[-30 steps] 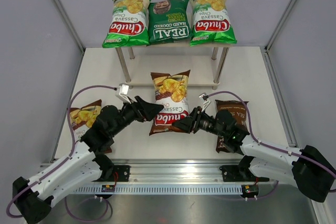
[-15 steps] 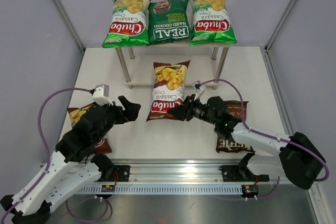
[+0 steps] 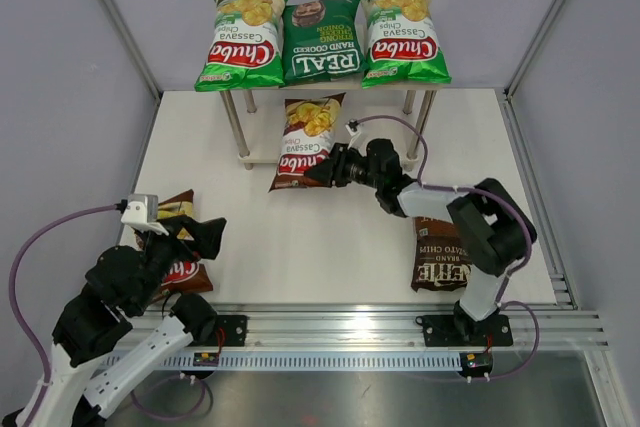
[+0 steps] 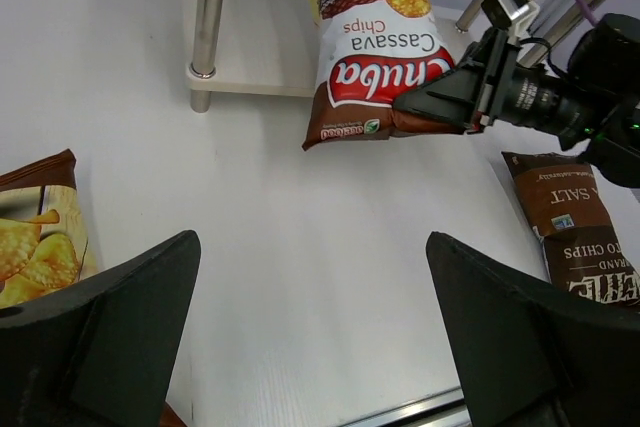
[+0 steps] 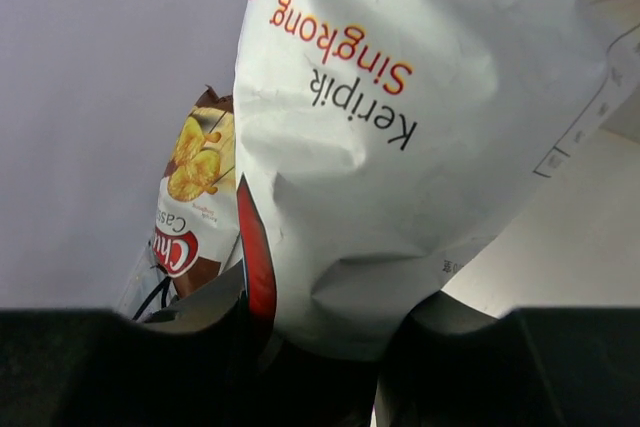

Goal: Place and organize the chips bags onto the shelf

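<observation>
**Mia:** Where is the shiny brown Chuba chips bag?

**Ben:** The right pincer is clamped on its near end. The bag is tilted. Its far end is at the low board of the small wooden shelf with metal legs. Three green chips bags lie on the top board.

**Mia:** So what step is this?

**Ben:** I think it is putting this bag on the low board. Next the bag has to slide in flat between the legs. Then the pincer can let go.

**Mia:** And the left pincer?

**Ben:** Its fingers are wide apart and hold nothing. It hangs over the other brown Chuba bag on the white table. The dark brown Kettle bag lies there too, by the right arm.
</observation>
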Motion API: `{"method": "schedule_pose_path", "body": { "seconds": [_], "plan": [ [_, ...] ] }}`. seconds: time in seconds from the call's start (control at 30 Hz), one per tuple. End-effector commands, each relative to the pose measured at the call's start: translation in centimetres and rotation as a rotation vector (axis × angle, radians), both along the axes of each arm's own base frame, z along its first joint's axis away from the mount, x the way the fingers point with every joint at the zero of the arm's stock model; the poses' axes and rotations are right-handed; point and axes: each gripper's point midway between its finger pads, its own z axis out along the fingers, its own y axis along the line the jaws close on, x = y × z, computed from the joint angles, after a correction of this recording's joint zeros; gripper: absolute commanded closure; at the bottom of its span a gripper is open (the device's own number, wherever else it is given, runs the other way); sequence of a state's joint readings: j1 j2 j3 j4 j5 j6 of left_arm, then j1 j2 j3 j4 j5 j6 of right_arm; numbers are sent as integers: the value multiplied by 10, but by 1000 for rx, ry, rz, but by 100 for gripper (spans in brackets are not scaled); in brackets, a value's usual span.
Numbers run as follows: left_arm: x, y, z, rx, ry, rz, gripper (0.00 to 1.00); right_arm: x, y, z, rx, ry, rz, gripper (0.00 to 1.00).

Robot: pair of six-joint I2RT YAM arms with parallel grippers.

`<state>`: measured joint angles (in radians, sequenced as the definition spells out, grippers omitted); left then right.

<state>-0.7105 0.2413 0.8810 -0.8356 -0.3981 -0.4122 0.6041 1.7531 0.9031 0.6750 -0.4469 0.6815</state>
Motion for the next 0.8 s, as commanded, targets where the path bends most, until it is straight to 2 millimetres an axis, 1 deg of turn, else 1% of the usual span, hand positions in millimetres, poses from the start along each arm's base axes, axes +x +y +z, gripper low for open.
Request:
{"method": "schedule_pose_path", "body": {
  "seconds": [0.0,0.03,0.1,0.13,0.17,0.2,0.23,0.3,0.33,0.37,0.43,0.57,0.77],
  "plan": [
    [-4,7,8,-10,-78,4,1,33,14,42,116,-119,42,84],
    [-4,10,8,-22,-84,17,1,42,23,35,116,-108,74,84],
    [-6,15,9,-42,-98,31,1,56,25,24,118,-58,78,85],
    [-9,16,11,-58,-111,28,1,64,31,18,125,-46,97,85],
    [-10,17,11,-63,-115,30,1,68,34,16,133,-34,100,85],
    [-10,18,11,-65,-117,36,1,74,35,9,130,9,94,85],
    [-11,19,11,-68,-120,38,1,81,41,5,131,21,115,85],
    [-11,20,11,-70,-121,41,1,86,47,-5,133,75,127,85],
    [-11,20,11,-71,-120,41,1,93,52,-10,134,86,138,87],
    [-11,20,12,-75,-124,41,1,96,54,-15,125,109,133,86],
    [-12,20,13,-75,-127,40,1,105,61,-22,130,134,133,87],
    [-12,22,12,-80,-130,45,1,113,68,-34,134,192,119,87],
    [-12,22,12,-78,-131,46,1,113,85,-43,127,242,105,83]
  ]
}}
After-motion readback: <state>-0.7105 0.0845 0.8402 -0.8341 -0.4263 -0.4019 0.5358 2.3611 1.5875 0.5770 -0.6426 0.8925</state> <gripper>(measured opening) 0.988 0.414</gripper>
